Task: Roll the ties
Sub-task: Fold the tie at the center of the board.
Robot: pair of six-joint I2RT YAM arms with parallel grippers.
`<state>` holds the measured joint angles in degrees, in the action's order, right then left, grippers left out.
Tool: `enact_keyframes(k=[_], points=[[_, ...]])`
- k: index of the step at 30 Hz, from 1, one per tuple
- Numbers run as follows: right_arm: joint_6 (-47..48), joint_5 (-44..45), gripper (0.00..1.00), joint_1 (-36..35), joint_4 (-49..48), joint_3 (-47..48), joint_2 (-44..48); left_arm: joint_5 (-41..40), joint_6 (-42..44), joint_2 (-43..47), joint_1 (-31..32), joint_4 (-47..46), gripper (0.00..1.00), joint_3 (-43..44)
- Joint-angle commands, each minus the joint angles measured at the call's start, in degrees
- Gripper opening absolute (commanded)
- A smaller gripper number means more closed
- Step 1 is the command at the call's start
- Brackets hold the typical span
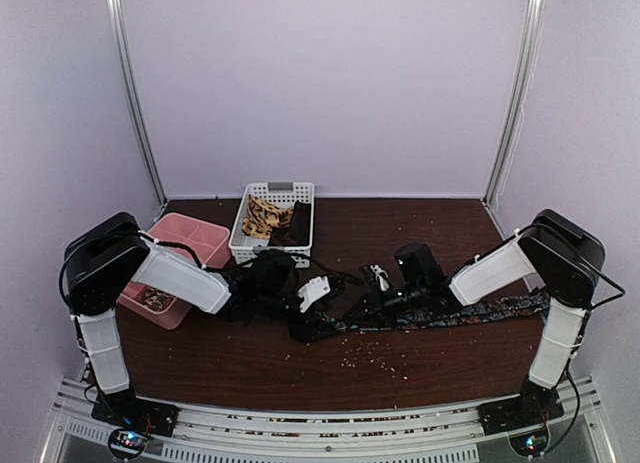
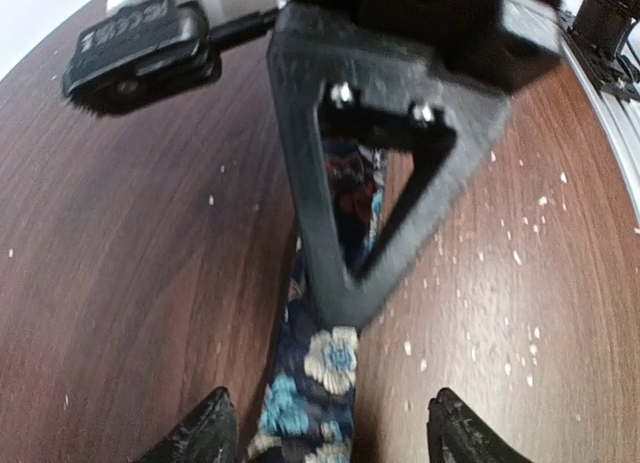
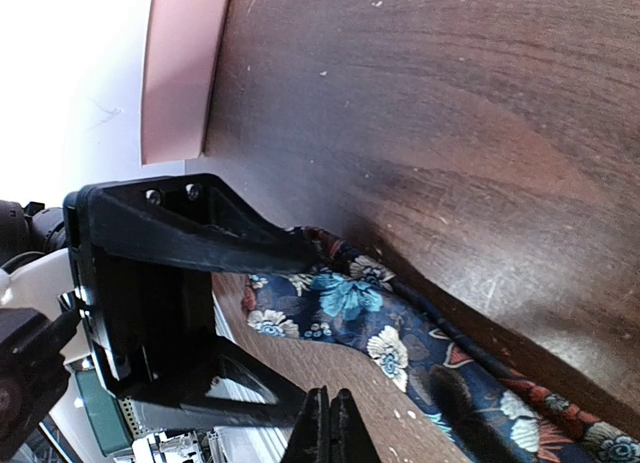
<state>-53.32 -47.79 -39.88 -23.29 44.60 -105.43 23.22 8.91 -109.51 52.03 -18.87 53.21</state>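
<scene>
My left tool (image 2: pixel 335 438) stands open, its fingertips wide apart on either side of the floral necktie (image 2: pixel 330 358), which lies on the tabletop (image 1: pixel 300 373) from the middle out toward 3 o'clock. My right tool (image 3: pixel 330 423) is closed, fingertips pressed together just beside the tie's edge; I cannot tell whether any fabric is pinched between them. At 11 o'clock the white basket (image 1: pixel 250 251) holds the tan patterned tie (image 1: pixel 262 218) and the dark brown tie (image 1: pixel 298 226). The pink tray (image 1: pixel 195 233) sits at 9 o'clock.
</scene>
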Motion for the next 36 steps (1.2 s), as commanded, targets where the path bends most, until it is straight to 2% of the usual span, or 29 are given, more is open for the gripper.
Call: enact_keyframes(k=[1, 11, 15, 21, 24, 27, 30, 36], points=[[1.32, 0.04, 0.00, 0.63, 0.59, -0.78, -0.42, -1.13, 1.18, 3.85, -1.29, -3.49, 0.68, -4.28], [1.23, -0.35, 0.00, 0.56, 0.48, -0.12, -0.02, -2.72, -0.19, 9.49, -3.96, -9.20, 0.71, -14.03], [1.47, -0.53, 0.00, 0.58, 1.06, 0.78, -0.03, -1.25, 0.32, 7.30, -4.67, -8.91, 0.70, -14.21], [1.86, -0.66, 0.10, 0.71, 1.61, 0.50, 0.82, 3.70, 0.20, 0.59, -4.75, -8.20, 0.53, -8.93], [3.09, -0.50, 0.14, 0.98, 3.23, 0.40, 2.03, 4.74, -1.05, 0.70, -4.75, -10.94, 0.40, -8.88], [3.80, -0.29, 0.14, 1.41, 4.20, 0.05, 3.23, 5.32, -1.60, 1.58, -4.68, -11.32, 0.33, -8.26], [4.18, -0.28, 0.14, 1.94, 4.76, -0.17, 4.20, 5.83, -1.70, 1.49, -4.00, -10.27, 0.29, -6.27], [5.13, -0.11, 0.16, 3.13, 6.76, -0.71, 6.57, 5.64, -2.45, -1.19, -2.02, -8.47, 0.31, -0.79]])
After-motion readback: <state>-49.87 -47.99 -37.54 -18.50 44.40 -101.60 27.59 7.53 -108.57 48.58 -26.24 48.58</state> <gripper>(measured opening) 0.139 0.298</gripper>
